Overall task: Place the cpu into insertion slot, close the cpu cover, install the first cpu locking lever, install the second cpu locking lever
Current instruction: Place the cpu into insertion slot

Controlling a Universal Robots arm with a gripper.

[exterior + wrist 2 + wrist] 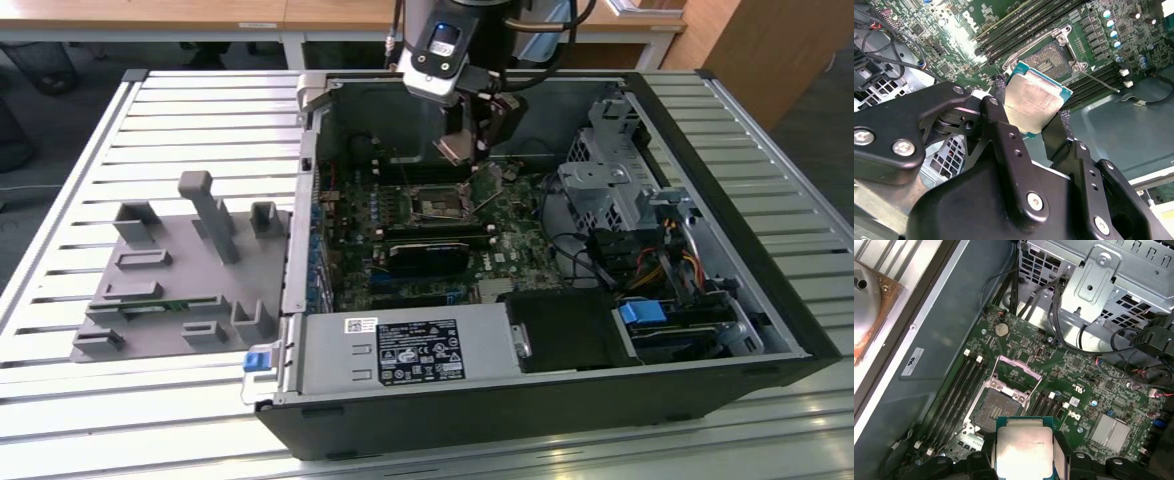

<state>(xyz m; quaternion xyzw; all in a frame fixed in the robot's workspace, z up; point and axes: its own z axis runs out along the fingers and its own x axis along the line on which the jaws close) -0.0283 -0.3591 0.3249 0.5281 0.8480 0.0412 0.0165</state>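
Note:
My gripper [467, 152] hangs inside the open computer case, just above and behind the insertion slot [438, 203]. It is shut on the cpu [1036, 102], a flat square chip with a silvery top, gripped by two opposite edges between the black fingers [999, 100]. In the first wrist view the cpu [1024, 450] hovers beside the bare dark insertion slot [995, 410], apart from it. The cpu cover [1015, 371] stands swung open at the slot's far side. A thin locking lever [1101, 81] sticks out free beside the insertion slot [1046, 59].
Long black memory slots [954, 390] run beside the socket. A black card [427, 255] lies across the board nearer the camera. The drive cage [607, 190] with cables is at the exterior view's right, a grey fixture [187, 270] at the left and the power supply [400, 350] in front.

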